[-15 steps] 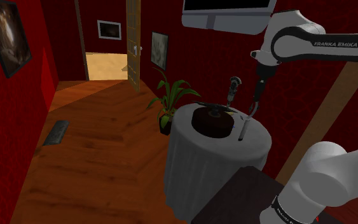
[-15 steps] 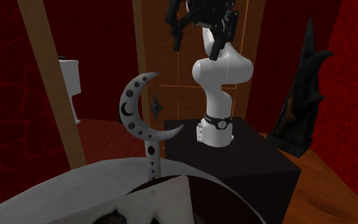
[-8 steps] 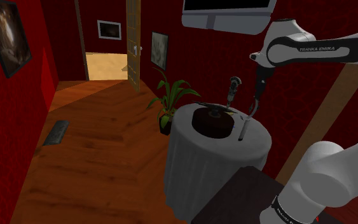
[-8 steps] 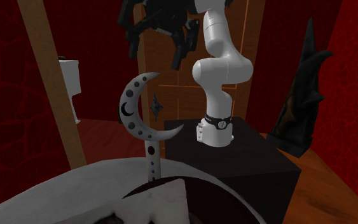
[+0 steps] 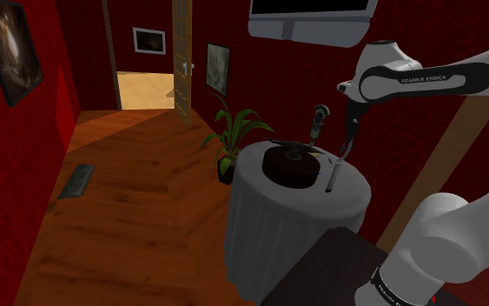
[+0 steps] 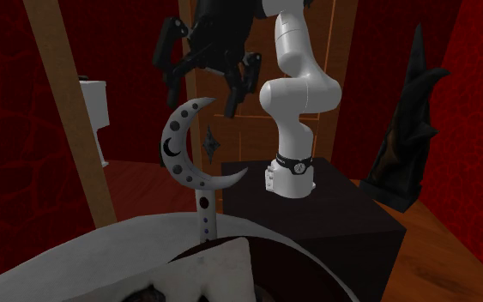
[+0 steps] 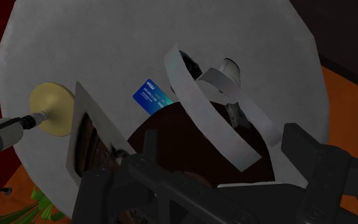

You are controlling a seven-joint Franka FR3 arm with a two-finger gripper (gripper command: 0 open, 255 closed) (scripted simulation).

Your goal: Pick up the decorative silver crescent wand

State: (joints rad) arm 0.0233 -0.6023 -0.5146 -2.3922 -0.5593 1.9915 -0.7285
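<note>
The silver crescent wand [image 6: 182, 147] stands upright on the round white table [image 6: 76, 257], its perforated stem [image 6: 206, 216] planted near the table's edge. In the shoulder view the wand [image 5: 333, 177] rises at the table's right side. My black gripper [image 6: 202, 75] hangs open just above the crescent's upper tip, fingers spread and touching nothing. Through the wrist view I look down on the pale curved blade [image 7: 199, 111], which lies ahead of my gripper [image 7: 228, 156], between the lines of the two fingers.
A dark round object [image 5: 289, 164] with a white panel [image 7: 101, 124] takes up the table's middle. A blue card [image 7: 153, 95] lies beside the wand, and a yellow disc on a grey handle [image 7: 51, 109] stands at the far edge. A potted plant [image 5: 230, 130] is behind the table.
The gripper has come down and shifted to the second exterior view's left, from high over the stand to just above the crescent. The wand has not moved.
</note>
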